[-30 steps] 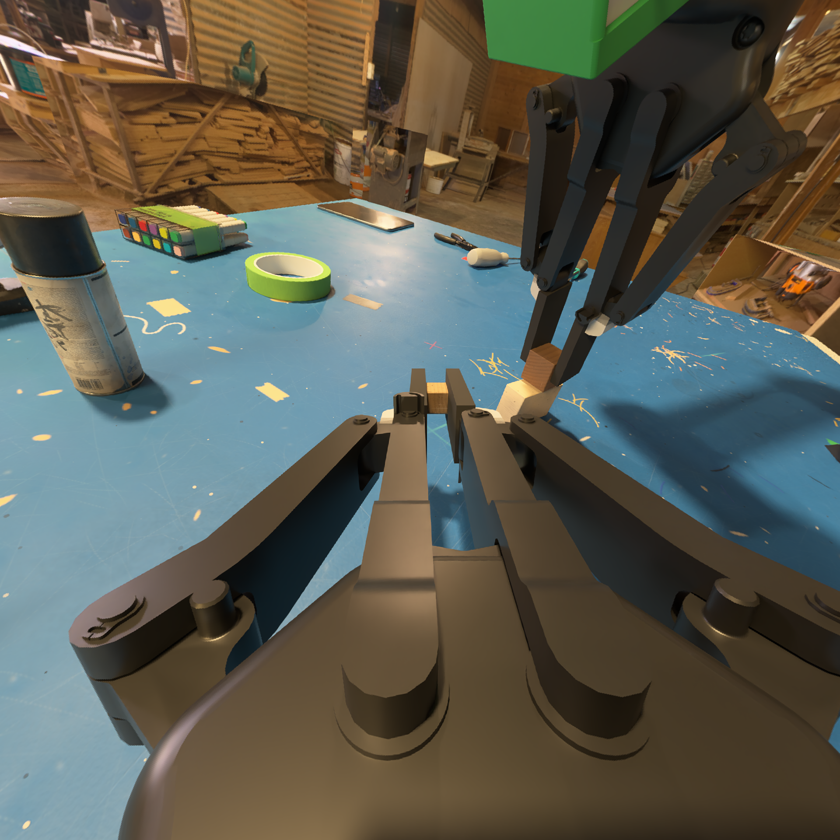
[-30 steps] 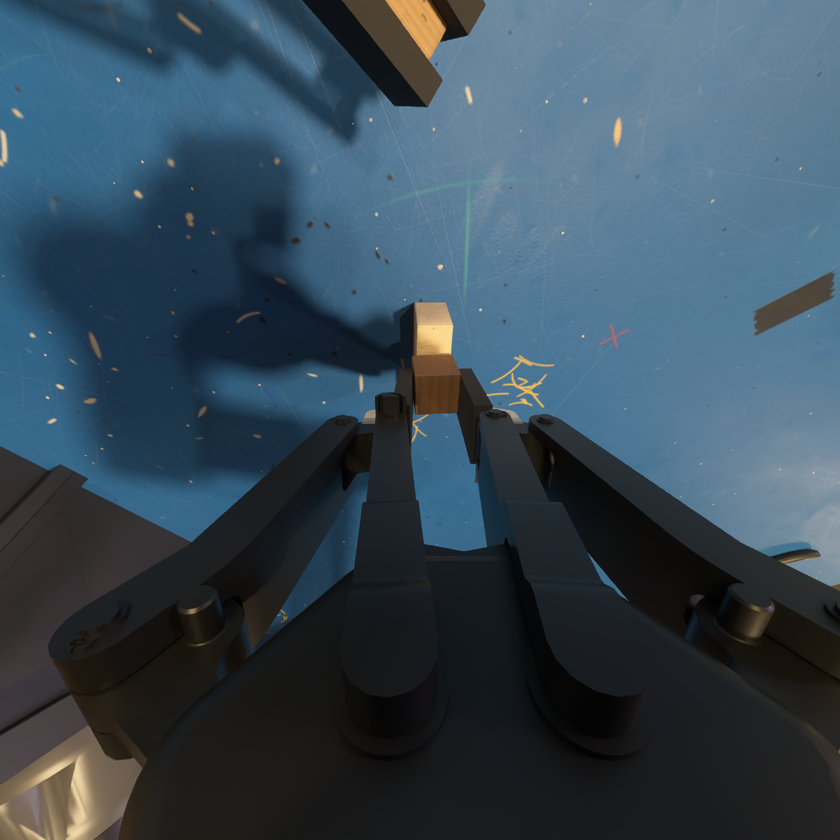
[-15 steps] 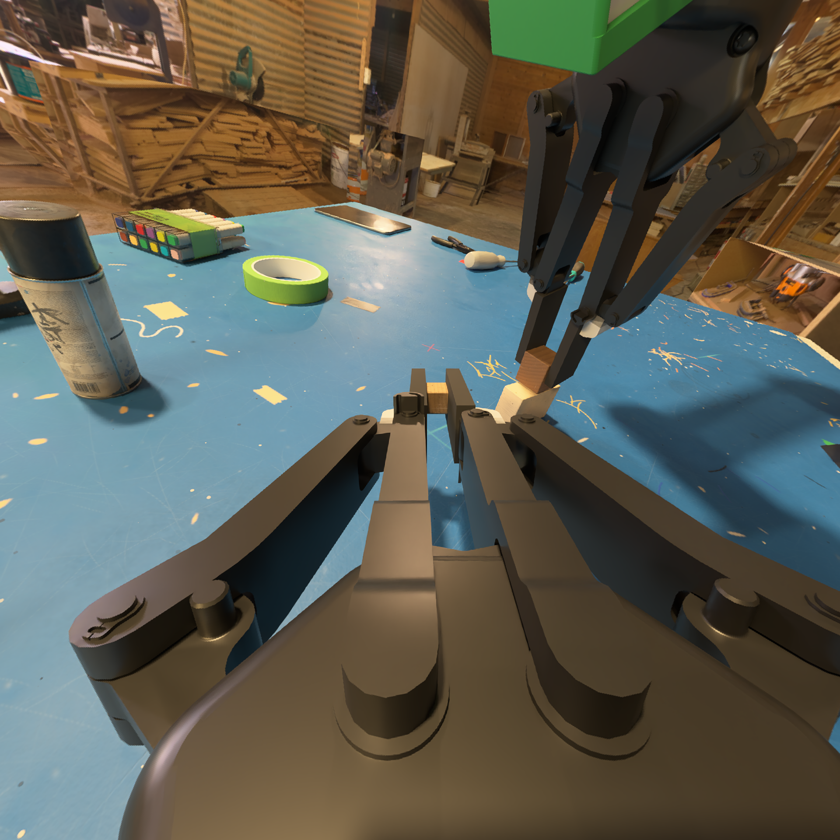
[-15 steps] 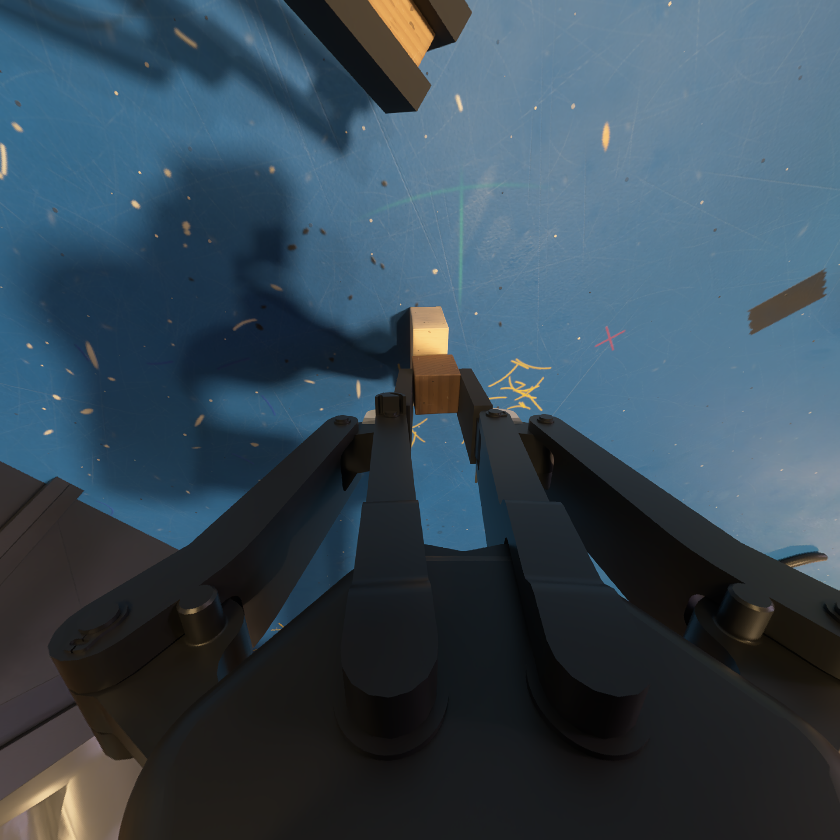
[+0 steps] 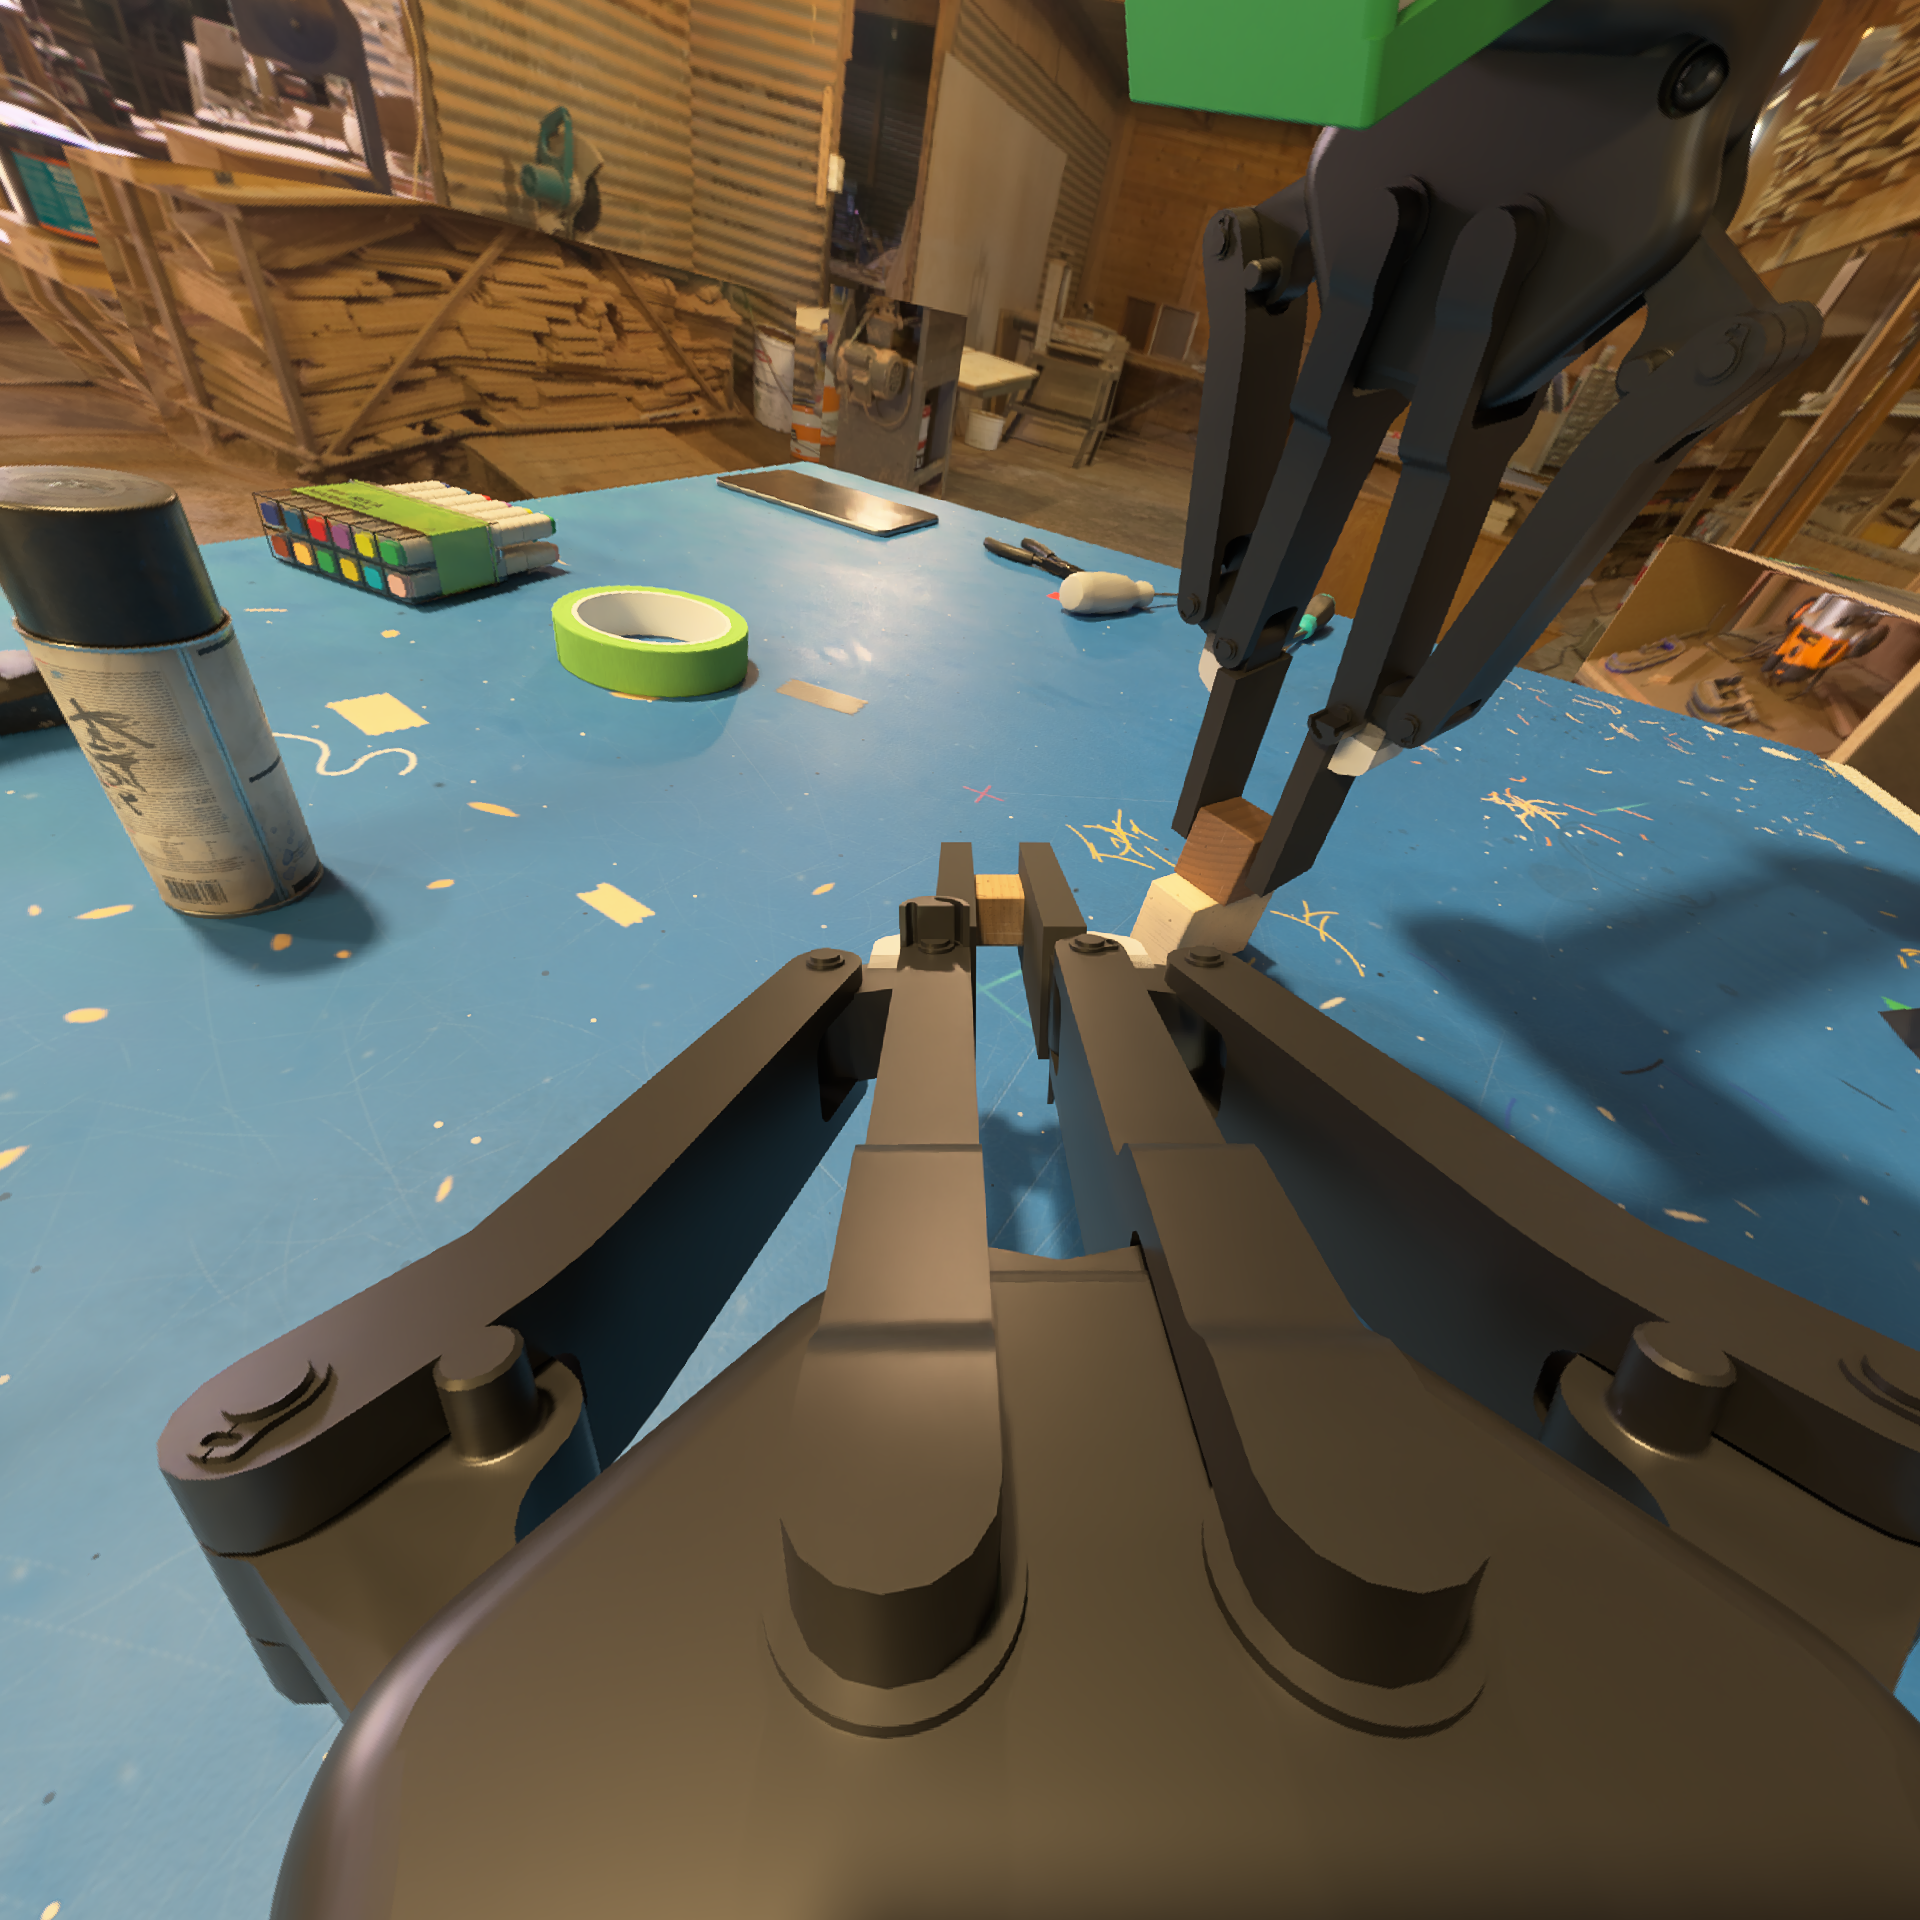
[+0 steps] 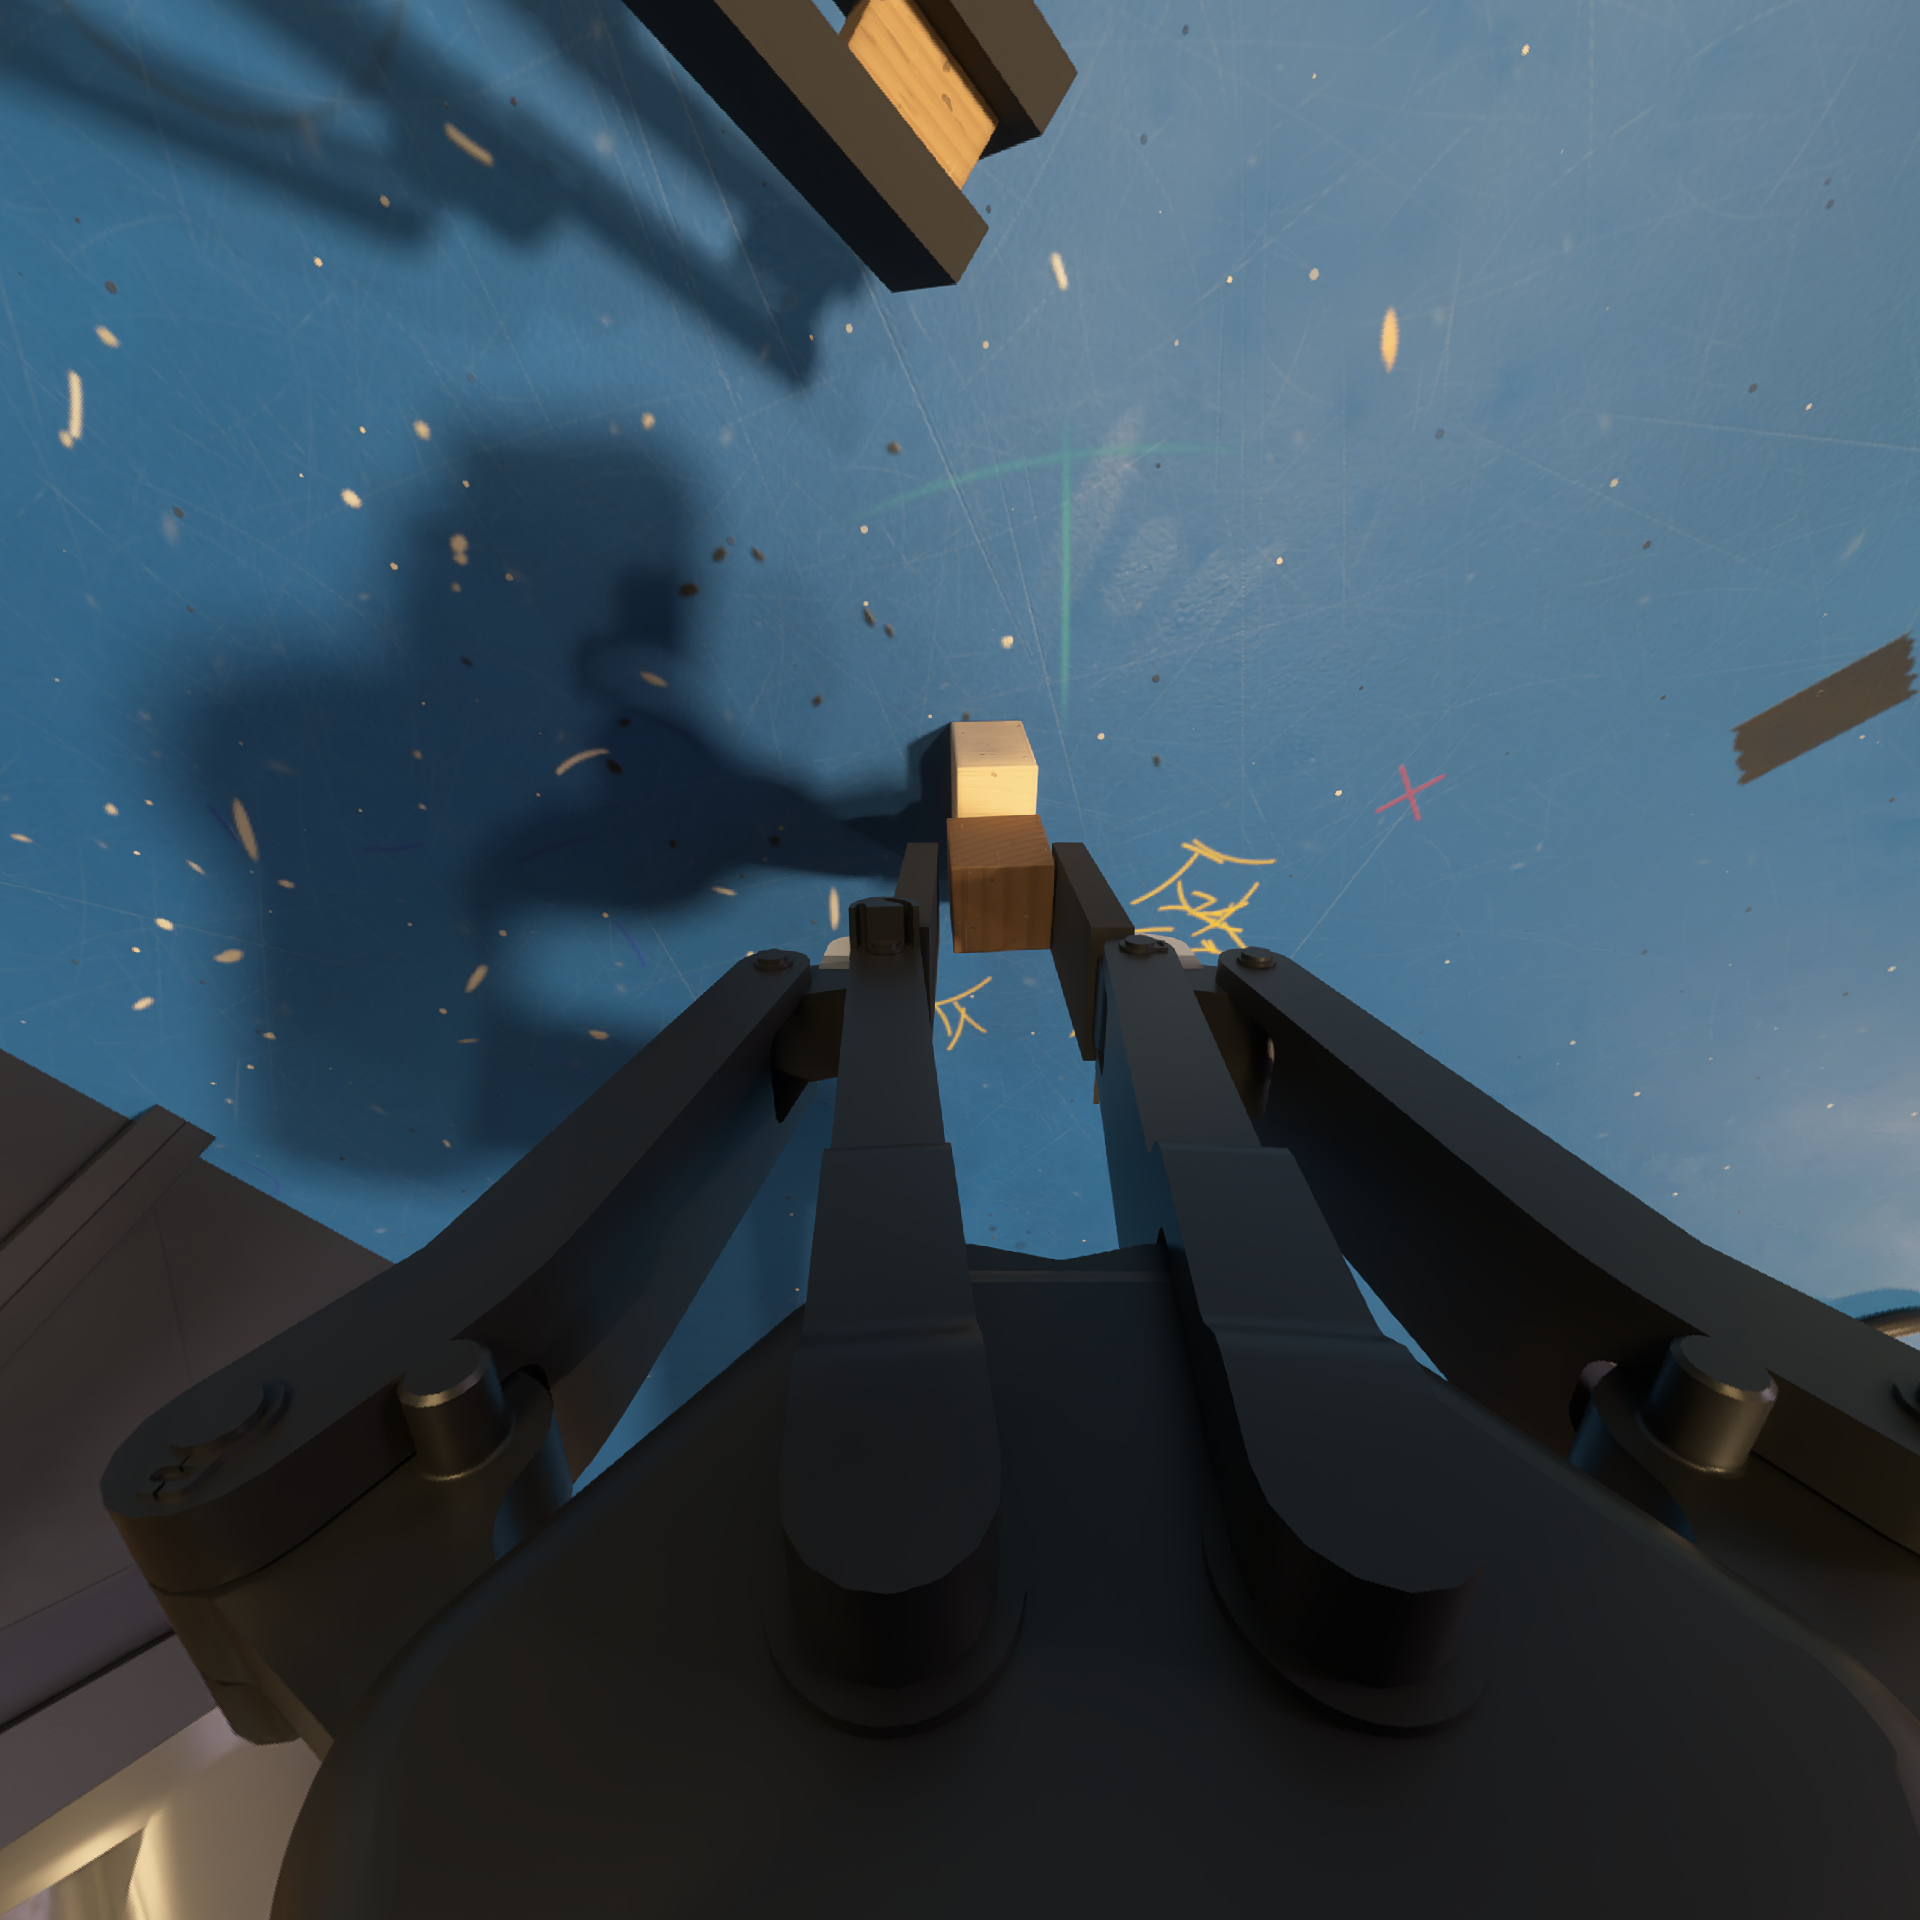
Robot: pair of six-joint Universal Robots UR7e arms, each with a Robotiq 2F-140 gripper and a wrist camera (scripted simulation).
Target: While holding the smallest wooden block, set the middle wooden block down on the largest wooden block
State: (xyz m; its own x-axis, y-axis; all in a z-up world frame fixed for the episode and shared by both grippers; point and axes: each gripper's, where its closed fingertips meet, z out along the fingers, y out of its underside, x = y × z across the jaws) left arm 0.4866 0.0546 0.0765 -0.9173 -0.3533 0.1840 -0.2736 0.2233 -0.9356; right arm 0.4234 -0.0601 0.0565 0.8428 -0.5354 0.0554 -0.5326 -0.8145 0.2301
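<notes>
A: While the left end effector (image 5: 1000,902) hangs above the blue surface (image 5: 644,1039), what's in it?
B: Smallest wooden block (image 5: 1000,906), light tan, pinched btwn both fingertips, clear of the surface.

A: And the right end effector (image 6: 1000,899)?
B: Just opening around the middle wooden block (image 6: 1000,883), dark brown. Seen from the left wrist view it comes down steeply, tips right by the largest wooden block (image 5: 1195,914).

A: Where's that big one?
B: Pale, lying on the surface just right of the left fingertips. Brown block sits at its top edge, looks tilted; can't tell if they're touching or a hair apart. In the right wrist view the pale block (image 6: 992,769) shows just beyond the brown one.

A: Other stuff?
B: Spray can (image 5: 145,686) far left, green tape roll (image 5: 649,639) and marker set (image 5: 405,535) further back, well apart from the blocks.
</notes>
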